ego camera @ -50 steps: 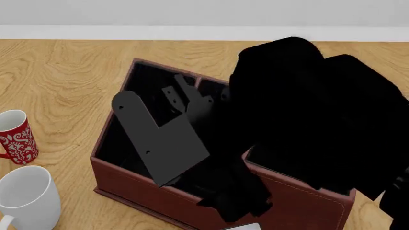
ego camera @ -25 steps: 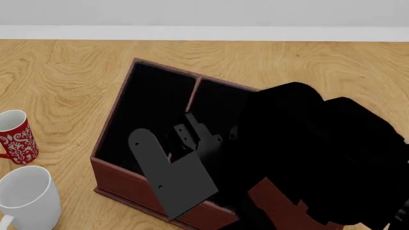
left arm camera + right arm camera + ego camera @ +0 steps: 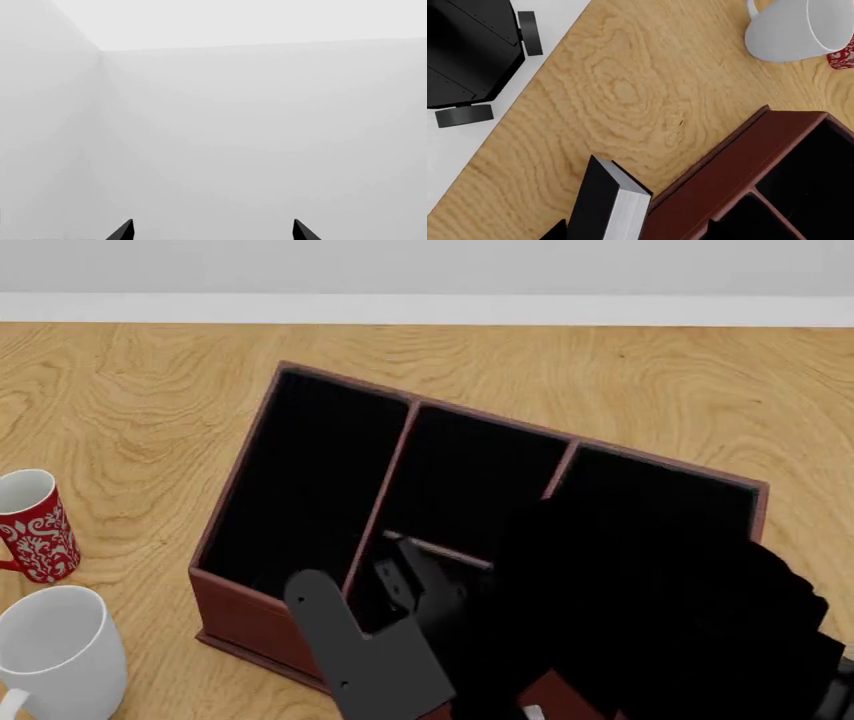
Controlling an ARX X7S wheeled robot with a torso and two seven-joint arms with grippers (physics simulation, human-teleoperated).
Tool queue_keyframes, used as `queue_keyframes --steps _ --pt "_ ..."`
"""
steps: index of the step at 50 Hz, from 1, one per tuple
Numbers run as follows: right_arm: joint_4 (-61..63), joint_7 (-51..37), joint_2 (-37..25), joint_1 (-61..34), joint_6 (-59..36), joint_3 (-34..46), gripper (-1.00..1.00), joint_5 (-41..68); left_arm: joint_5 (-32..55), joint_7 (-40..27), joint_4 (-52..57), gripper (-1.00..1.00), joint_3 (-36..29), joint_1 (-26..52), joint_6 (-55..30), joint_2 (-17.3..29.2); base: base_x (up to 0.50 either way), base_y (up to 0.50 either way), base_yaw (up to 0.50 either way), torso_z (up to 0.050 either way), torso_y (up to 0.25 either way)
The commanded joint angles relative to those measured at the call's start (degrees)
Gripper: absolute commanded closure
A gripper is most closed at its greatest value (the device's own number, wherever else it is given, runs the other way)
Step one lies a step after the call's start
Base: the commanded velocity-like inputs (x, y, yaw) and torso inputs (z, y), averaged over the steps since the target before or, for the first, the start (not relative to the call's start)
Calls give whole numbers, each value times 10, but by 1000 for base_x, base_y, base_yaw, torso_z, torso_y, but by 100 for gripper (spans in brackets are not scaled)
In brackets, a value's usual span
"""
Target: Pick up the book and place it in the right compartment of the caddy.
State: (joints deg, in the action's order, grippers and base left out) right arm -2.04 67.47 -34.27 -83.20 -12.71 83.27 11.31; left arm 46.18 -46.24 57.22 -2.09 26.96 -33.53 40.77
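Note:
The caddy (image 3: 247, 620), reddish-brown with a black interior, sits on the wooden table. Its right compartment (image 3: 661, 505) shows at the far right end, with its front hidden behind my black right arm (image 3: 667, 630). In the right wrist view the book (image 3: 610, 205), black with white page edges, stands on edge on the table against the caddy's outer front wall (image 3: 727, 170). My right gripper (image 3: 635, 232) is open, its tips wide apart on either side of the book without touching it. My left gripper (image 3: 211, 231) is open and empty, facing a blank grey wall.
A white mug (image 3: 60, 655) and a red patterned mug (image 3: 34, 525) stand left of the caddy; the white mug also shows in the right wrist view (image 3: 794, 30). The table's near edge and my black wheeled base (image 3: 467, 50) lie beside the book.
My right arm has drawn back from over the caddy toward its near front, uncovering the middle and right compartments. The caddy and mugs have not moved.

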Motion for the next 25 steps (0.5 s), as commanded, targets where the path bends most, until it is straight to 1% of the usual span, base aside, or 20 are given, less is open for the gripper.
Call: queue_keyframes --steps 1,25 --pt "-10 -12 4 18 -2 9 -100 -4 -2 -3 -1 -100 -1 -8 10 5 0 0 0 0 0" --pt "-71 -20 17 40 9 38 -100 -33 -6 -5 -11 -100 -14 -9 20 6 0 0 0 0 0"
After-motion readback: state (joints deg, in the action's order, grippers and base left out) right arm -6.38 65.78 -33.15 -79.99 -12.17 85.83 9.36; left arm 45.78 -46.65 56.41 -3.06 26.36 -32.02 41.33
